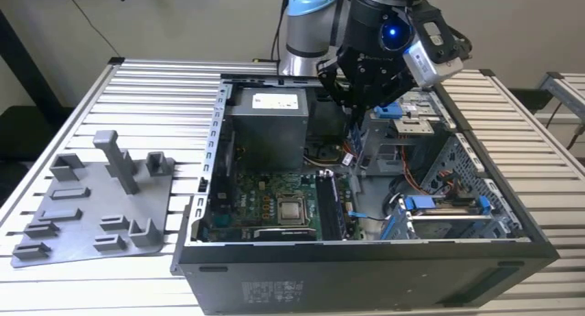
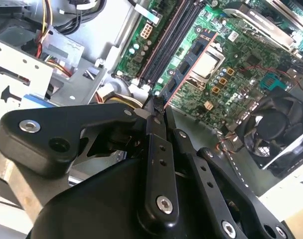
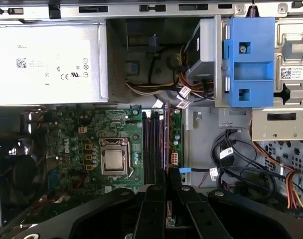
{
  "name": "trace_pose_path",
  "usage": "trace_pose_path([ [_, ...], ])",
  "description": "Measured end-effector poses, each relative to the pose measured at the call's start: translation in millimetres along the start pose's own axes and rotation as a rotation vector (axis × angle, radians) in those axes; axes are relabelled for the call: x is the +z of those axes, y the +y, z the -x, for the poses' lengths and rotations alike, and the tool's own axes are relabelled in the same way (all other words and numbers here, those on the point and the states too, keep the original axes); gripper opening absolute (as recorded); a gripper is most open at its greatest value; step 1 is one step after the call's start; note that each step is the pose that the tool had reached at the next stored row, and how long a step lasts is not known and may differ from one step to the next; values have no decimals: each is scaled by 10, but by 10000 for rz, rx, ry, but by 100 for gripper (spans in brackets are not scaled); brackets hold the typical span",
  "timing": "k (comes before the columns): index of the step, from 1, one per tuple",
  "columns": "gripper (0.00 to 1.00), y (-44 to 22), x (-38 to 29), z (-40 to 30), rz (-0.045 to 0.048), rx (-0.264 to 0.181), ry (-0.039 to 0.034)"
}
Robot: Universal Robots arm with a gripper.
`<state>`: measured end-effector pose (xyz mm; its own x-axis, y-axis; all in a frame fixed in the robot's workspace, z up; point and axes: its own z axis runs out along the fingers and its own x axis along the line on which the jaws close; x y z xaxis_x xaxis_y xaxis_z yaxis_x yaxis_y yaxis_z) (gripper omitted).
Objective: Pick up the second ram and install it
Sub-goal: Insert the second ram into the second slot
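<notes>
My gripper [image 1: 355, 105] hangs over the open computer case [image 1: 366, 261], above its rear half. In both wrist views its black fingers [image 2: 155, 149] stand closed on a thin dark stick with a reddish edge and black chips, the second ram [image 2: 189, 62]. The first wrist view shows the ram [image 3: 167, 139] edge-on, reaching out from the gripper [image 3: 167, 175] over the space just beside the long black memory slots [image 3: 152, 144] of the green motherboard [image 3: 81, 129]. The ram is still well above the board. The slots [image 1: 327, 203] lie next to the processor socket [image 1: 290, 210].
A grey power supply [image 3: 47, 64] fills the rear of the case. A blue drive bracket [image 3: 248, 62] and cable bundles [image 3: 231, 159] sit beside the slots. A black fan [image 2: 281, 124] is at the board's end. A grey parts fixture [image 1: 92, 206] lies on the table at the exterior view's left.
</notes>
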<state>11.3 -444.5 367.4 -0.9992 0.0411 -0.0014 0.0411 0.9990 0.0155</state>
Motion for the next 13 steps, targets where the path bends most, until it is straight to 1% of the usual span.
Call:
trace_pose_path([
  [7,14,-5,101,0,1,0,2],
  [13,14,-9,209,0,1,0,4],
])
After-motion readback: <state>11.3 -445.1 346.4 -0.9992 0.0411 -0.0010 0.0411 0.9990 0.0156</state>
